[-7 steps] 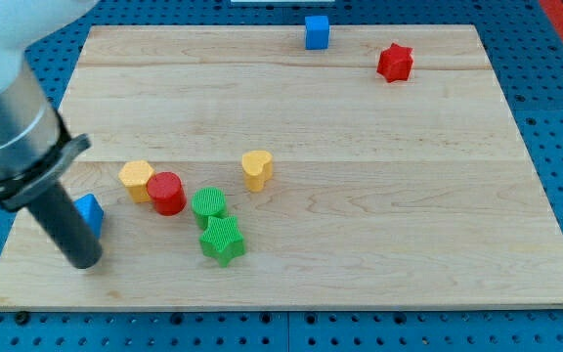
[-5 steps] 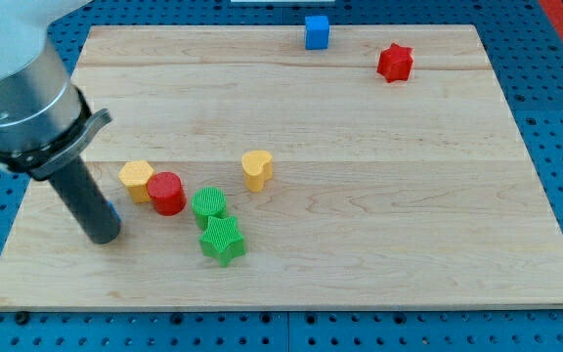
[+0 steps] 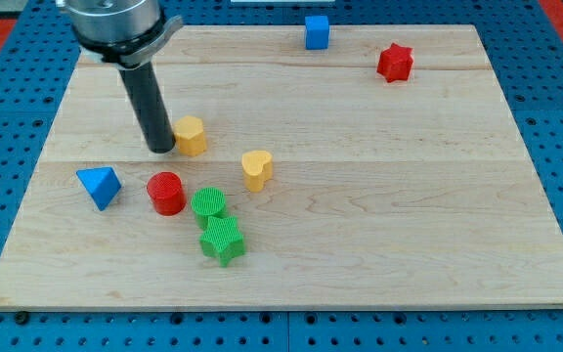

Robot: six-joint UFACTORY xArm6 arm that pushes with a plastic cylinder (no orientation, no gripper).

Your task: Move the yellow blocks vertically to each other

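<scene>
My tip [image 3: 160,147] rests on the wooden board [image 3: 379,196], touching the left side of a yellow hexagonal block [image 3: 191,135]. A yellow heart-shaped block [image 3: 256,169] lies to the lower right of that one. A red cylinder [image 3: 166,193] sits below my tip. The rod rises toward the view's top left.
A blue triangular block [image 3: 99,186] lies at the left. A green cylinder [image 3: 208,205] and a green star [image 3: 222,240] sit together below the yellow heart. A blue cube [image 3: 316,31] and a red star [image 3: 395,62] are at the top right.
My tip moved from the lower left up and right. The yellow hexagonal block moved up and right, away from the red cylinder. The blue triangle is now uncovered.
</scene>
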